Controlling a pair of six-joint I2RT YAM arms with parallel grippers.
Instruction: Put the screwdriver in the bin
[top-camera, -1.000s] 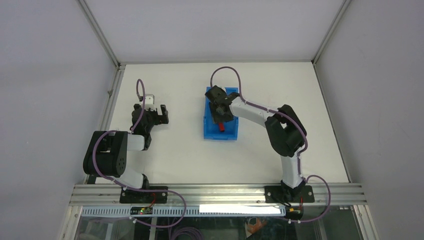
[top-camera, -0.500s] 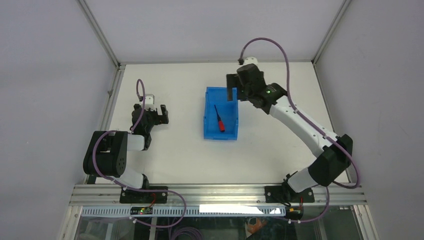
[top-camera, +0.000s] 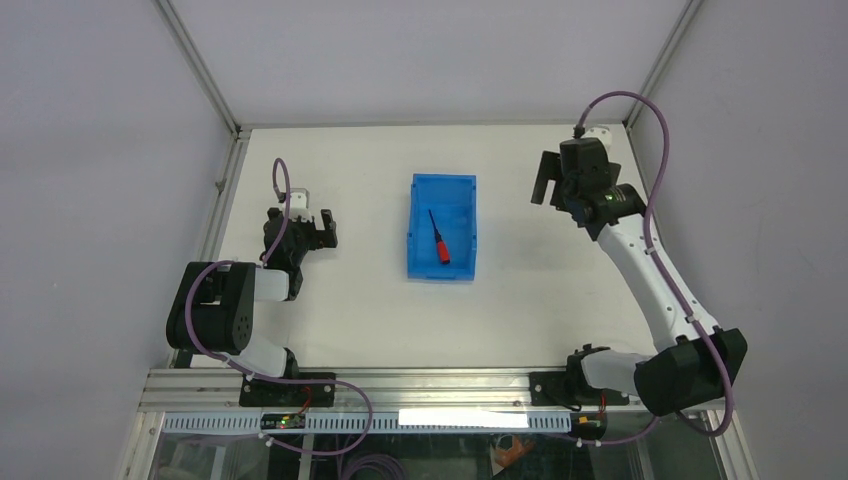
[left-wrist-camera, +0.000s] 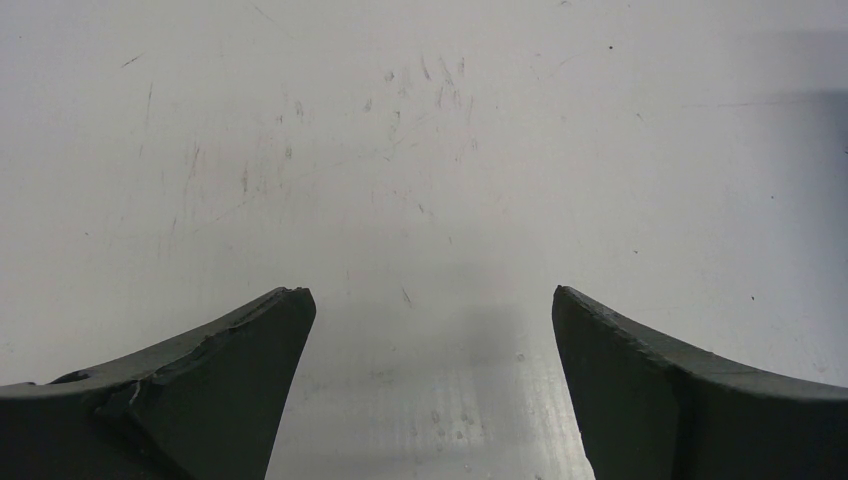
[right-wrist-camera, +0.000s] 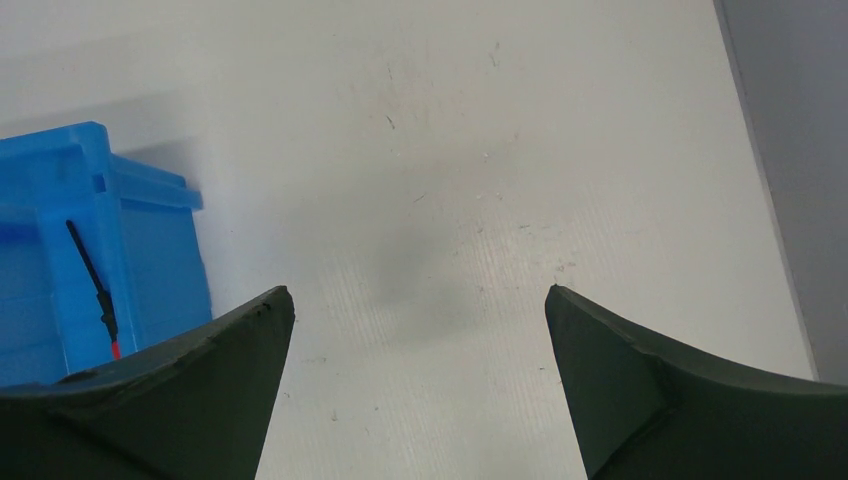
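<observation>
Item 1, my right claw (right-wrist-camera: 416, 300): dark fingers spread wide, gripping nothing, above the white table (right-wrist-camera: 520, 170); upper right of the overhead frame.

Item 2, my left claw (left-wrist-camera: 430, 300): fingers likewise parted, low over the table, at mid-left overhead.

Item 3, bright blue rectangular plastic bin (top-camera: 441, 182): centre overhead, well apart from both claws.

Item 4, small screwdriver with red handle and thin black shaft (top-camera: 439, 238): lying inside the bin, handle toward the frame's lower edge.

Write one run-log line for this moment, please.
screwdriver: lying in bin | right end effector: open, empty, right of bin | left end effector: open, empty, over table
</observation>
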